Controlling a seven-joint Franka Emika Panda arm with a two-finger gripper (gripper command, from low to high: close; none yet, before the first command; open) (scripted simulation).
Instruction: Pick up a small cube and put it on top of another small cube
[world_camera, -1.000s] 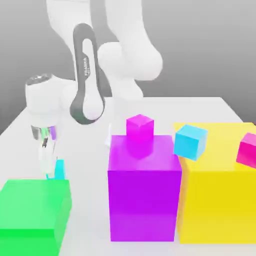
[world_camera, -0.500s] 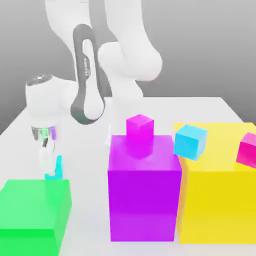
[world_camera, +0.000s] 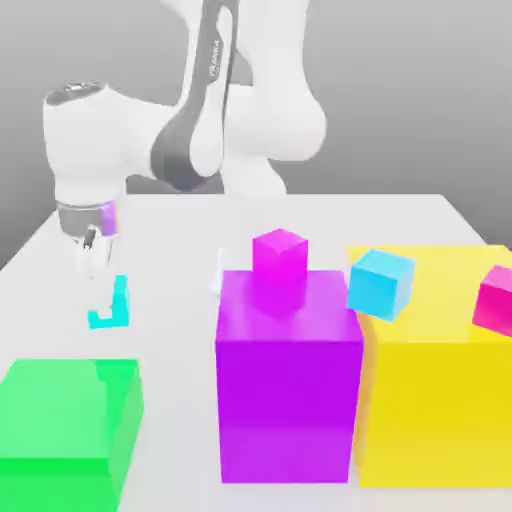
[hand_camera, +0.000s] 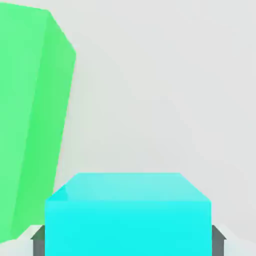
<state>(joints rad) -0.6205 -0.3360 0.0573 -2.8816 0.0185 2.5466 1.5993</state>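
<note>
The pincer (world_camera: 103, 300) is clamped on the small turquoise cube (world_camera: 108, 312), which hangs clear of the bench (world_camera: 170, 290), above and behind the big green block (world_camera: 68, 425) at the exterior view's left. In the hand view the cube (hand_camera: 127, 215) sits squarely between the grey finger pads (hand_camera: 39, 240), its top face level.

The goal, the small magenta cube (world_camera: 279, 258), stands on the big purple block (world_camera: 288, 375), well apart toward the exterior view's right.

Risks, as a judgement: the landing face is no wider than the carried cube, so a slightly off-centre release would tip it off the stack. Descending too hard could nudge the magenta cube off the purple block. A sky-blue cube (world_camera: 381, 283) and a hot-pink cube (world_camera: 495, 297) on the yellow block (world_camera: 430, 400) lie near the target, and too wide a sweep could knock them.

A cube has no long axis; its faces look squared to the pads, though how its edges line up with the magenta cube's cannot be told
</note>
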